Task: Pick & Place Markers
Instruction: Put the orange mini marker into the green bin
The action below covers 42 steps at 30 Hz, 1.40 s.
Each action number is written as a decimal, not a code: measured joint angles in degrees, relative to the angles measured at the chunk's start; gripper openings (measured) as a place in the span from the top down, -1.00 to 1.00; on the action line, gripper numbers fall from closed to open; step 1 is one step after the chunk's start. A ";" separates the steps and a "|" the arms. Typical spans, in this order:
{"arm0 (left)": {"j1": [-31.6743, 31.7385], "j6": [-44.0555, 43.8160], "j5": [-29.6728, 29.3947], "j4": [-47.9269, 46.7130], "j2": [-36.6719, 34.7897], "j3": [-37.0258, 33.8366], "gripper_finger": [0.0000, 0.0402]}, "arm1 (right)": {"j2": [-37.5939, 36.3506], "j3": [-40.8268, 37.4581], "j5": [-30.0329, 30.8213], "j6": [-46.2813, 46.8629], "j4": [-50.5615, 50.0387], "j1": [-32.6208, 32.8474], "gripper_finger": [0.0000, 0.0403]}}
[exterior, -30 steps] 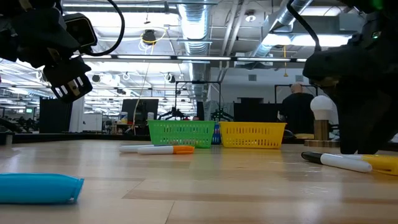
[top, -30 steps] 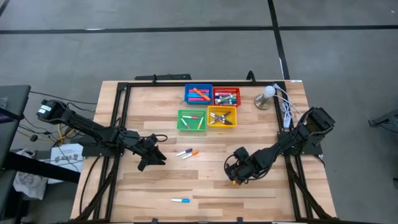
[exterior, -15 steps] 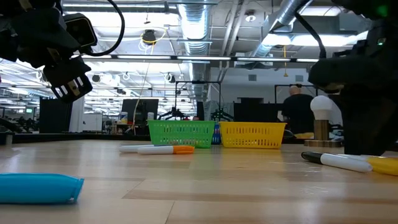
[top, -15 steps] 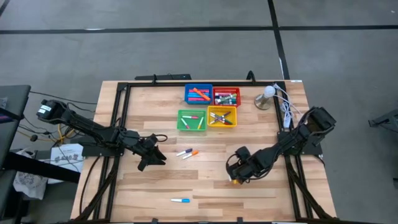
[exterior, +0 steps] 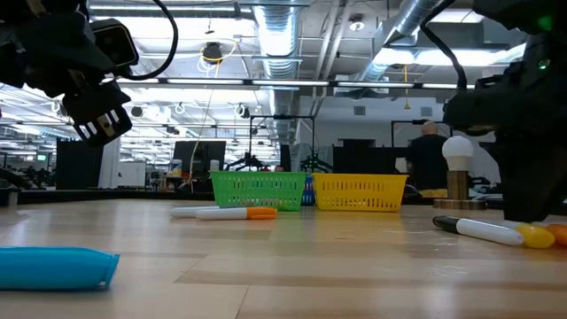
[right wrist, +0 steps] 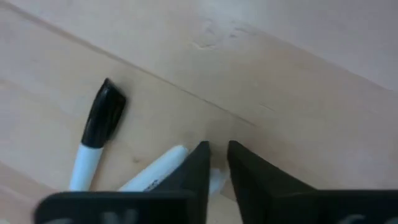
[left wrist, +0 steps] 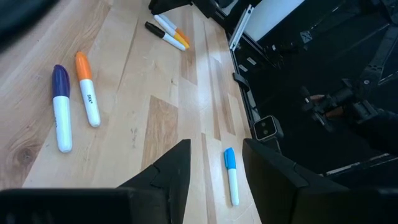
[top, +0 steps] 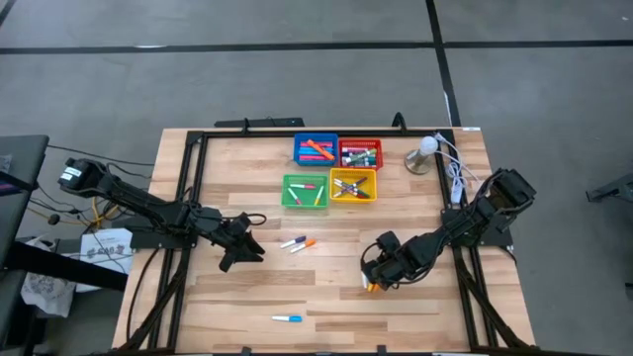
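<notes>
A: Where is the right gripper (right wrist: 216, 163)?

B: Low on the wooden table (top: 415, 208), toward its right front. Its two dark fingers (right wrist: 194, 168) stand nearly together around the end of a white-bodied marker (right wrist: 157, 171); whether they truly pinch it cannot be told. A black-capped marker (right wrist: 93, 143) lies just beside it.

A: And the left gripper (top: 244, 249)?

B: It hangs above the table's left half, its fingers (left wrist: 171, 177) partly spread and holding nothing.

A: Where are the other markers?

B: A purple-capped marker (left wrist: 60, 107) and an orange-capped marker (left wrist: 87, 96) lie side by side near the table's middle. A blue-capped marker (top: 287, 318) lies alone toward the front edge. More markers fill four trays at the back (blue tray (top: 316, 150), red tray (top: 360, 153), green tray (top: 305, 192), yellow tray (top: 353, 185)).

A: Anything else?

B: A small lamp (top: 423, 154) stands right of the trays, and a person (exterior: 429, 159) shows in the room behind.
</notes>
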 joint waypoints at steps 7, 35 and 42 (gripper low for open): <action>0.00 0.00 -0.07 -0.02 0.00 0.00 0.28 | 0.10 -0.02 -0.27 2.97 -1.19 -0.01 0.94; 0.00 0.42 -0.53 -0.17 0.00 0.00 0.28 | -1.34 1.25 -4.62 17.70 -3.87 0.24 0.36; 0.00 0.46 -0.53 -0.17 0.00 0.00 0.28 | -1.37 1.22 -4.75 21.05 -3.08 1.12 0.32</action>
